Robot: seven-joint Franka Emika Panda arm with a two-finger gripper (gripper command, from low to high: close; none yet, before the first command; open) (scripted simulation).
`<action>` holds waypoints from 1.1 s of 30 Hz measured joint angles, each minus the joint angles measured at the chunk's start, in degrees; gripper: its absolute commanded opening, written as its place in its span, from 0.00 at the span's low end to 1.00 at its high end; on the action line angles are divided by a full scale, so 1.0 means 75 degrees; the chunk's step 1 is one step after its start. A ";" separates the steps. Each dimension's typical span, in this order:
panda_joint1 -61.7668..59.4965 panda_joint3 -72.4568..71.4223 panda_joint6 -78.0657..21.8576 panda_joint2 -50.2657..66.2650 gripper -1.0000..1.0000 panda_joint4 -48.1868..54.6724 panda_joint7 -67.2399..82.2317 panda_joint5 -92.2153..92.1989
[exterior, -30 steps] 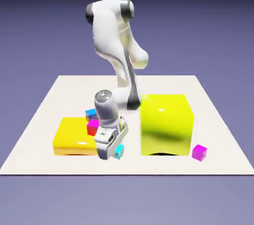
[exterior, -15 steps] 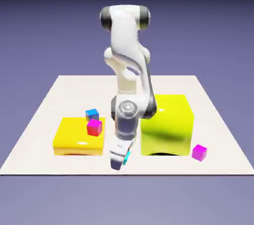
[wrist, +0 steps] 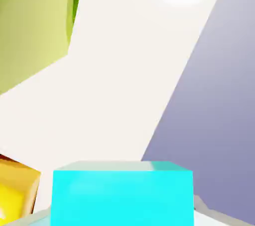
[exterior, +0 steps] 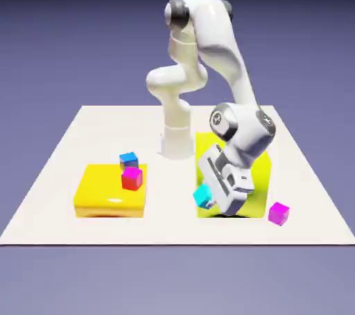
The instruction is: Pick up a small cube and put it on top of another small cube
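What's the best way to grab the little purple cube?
Probably from above, fingers on two opposite upright sides of the purple cube: it sits flat, small, its top uncovered. The gripper would first have to release the cyan cube.

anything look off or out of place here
Nothing is spilled or visibly damaged. The one odd sight is the cyan cube, held tilted in the gripper, its edges askew to the table; the magenta cube sits on the table.
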State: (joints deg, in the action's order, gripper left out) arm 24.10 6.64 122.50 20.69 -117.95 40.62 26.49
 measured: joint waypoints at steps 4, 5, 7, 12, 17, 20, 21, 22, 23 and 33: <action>-0.0424 -0.0782 0.0084 0.0118 0.00 0.0021 0.1326 -0.0140; -0.0530 -0.0977 0.0106 0.0147 0.00 0.0026 0.1658 -0.0175; -0.0742 -0.1368 0.0148 0.0206 0.00 0.0036 0.2321 -0.0245; -0.1271 -0.2345 0.0254 0.0353 0.00 0.0062 0.3979 -0.0421; -0.1801 -0.3322 0.0361 0.0500 0.00 0.0088 0.5637 -0.0597; -0.2119 -0.3909 0.0425 0.0588 0.00 0.0104 0.6632 -0.0703; -0.2225 -0.4104 0.0446 0.0617 0.00 0.0109 0.6964 -0.0738; -0.2331 -0.4299 0.0467 0.0647 0.00 0.0114 0.7296 -0.0774; -0.2437 -0.4495 0.0489 0.0676 0.00 0.0119 0.7628 -0.0809; -0.2940 -0.5684 0.0871 0.1129 0.00 0.0127 0.9996 -0.0754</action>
State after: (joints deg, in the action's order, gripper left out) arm 2.04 -35.99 129.03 29.16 -116.99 115.58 20.83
